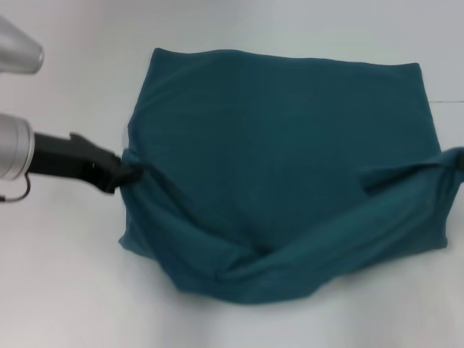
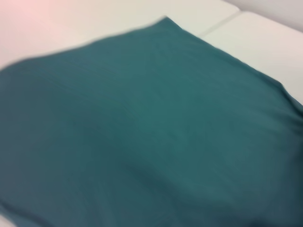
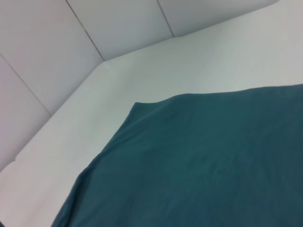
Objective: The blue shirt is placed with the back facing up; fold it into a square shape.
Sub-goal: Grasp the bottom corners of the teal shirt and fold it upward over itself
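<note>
The blue shirt (image 1: 290, 159) lies on the white table (image 1: 65, 290) as a wide, roughly rectangular teal shape with no print showing. Its near edge is rumpled into thick folds (image 1: 239, 272). My left gripper (image 1: 125, 174) reaches in from the left and is shut on the shirt's left edge, where the cloth bunches into a pinch. At the right, a taut ridge of fabric (image 1: 413, 170) runs up to the frame's edge; my right gripper is out of view there. Both wrist views show the shirt (image 2: 151, 142) (image 3: 213, 165) spread over the table.
The white table (image 3: 142, 71) continues past the shirt's far edge. In the right wrist view, pale wall panels (image 3: 71, 38) rise behind the table's back edge. A thin seam line (image 1: 446, 103) crosses the table at the far right.
</note>
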Robot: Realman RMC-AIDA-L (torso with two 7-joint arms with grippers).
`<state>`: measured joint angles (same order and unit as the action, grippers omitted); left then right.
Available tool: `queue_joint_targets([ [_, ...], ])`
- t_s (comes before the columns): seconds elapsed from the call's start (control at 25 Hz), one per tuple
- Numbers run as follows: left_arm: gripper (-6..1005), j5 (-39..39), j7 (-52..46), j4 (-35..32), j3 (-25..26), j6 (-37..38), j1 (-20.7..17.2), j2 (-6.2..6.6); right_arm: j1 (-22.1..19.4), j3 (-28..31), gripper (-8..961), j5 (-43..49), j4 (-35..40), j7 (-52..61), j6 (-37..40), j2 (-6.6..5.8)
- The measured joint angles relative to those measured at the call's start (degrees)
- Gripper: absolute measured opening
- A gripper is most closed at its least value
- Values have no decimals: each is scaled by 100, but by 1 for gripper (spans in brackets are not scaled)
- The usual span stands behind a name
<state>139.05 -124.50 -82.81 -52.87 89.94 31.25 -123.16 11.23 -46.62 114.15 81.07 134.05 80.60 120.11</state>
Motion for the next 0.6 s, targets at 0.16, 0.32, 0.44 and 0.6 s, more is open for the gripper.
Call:
queue_joint_targets([
  [0.16,48,-1,2,237,1,-463,208,53,442,233,15,321,-275,-81,-104,-15],
  [0.32,48,-4,68,441,4,-915,336,61,699,300,15,493,-435,-97,-313,-45],
  [0.44,46,-17,193,646,1,-1186,424,63,847,346,15,588,-546,-102,-458,-65],
  [0.6,45,-60,372,958,0,-1575,516,71,1039,389,15,648,-775,-161,-671,-123],
])
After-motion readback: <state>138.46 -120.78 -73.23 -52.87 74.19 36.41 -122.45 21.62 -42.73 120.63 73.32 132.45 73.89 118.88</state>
